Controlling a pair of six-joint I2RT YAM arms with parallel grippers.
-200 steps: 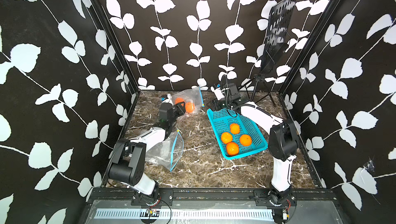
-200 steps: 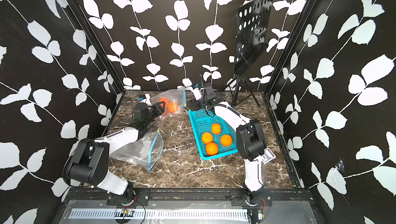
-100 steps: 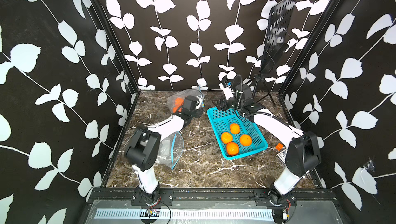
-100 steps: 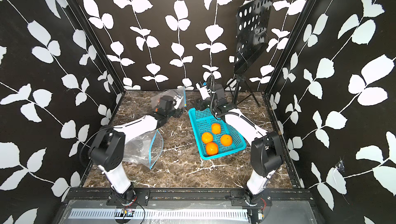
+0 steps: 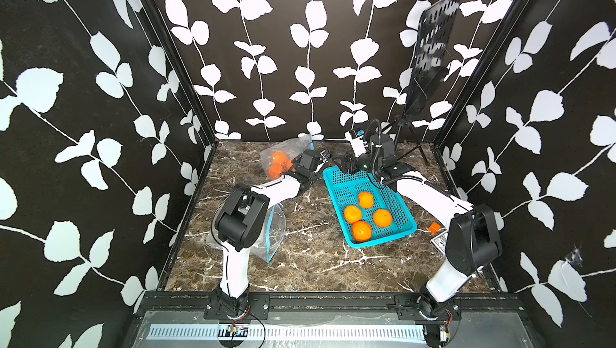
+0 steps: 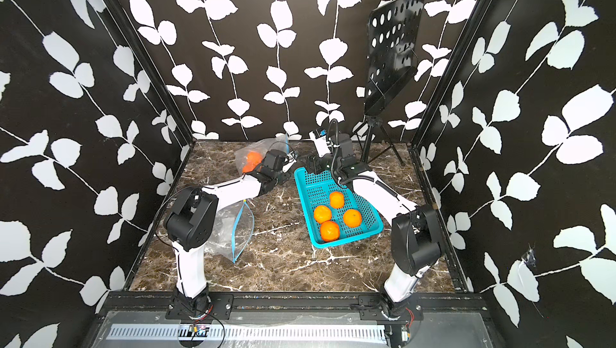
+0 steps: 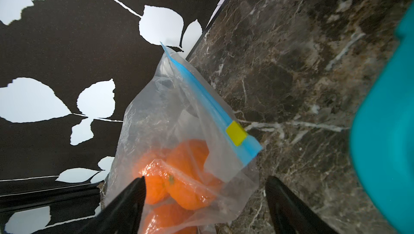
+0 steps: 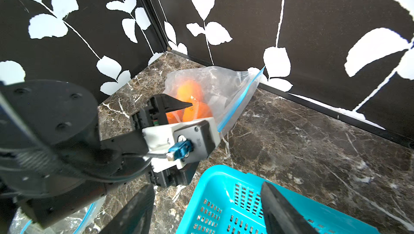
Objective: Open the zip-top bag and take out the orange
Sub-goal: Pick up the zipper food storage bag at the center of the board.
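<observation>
Left gripper point(image 7: 206, 180) has shifted along the table's point(image 5: 316, 263) back edge toward the basket point(image 5: 383, 239), jaws wide astride the zip-top bag point(image 7: 179, 109). Right gripper point(image 8: 207, 187) gapes, empty, over the basket.

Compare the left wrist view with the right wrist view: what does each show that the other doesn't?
Left wrist only: the yellow slider on the blue zip strip, and the left gripper, open, its fingers flanking the bagged oranges. Right wrist only: the left gripper seen from outside, the slotted floor of the teal basket, and the open right gripper. Both: the zip-top bag, the oranges inside it, part of the basket, and the marble tabletop.
</observation>
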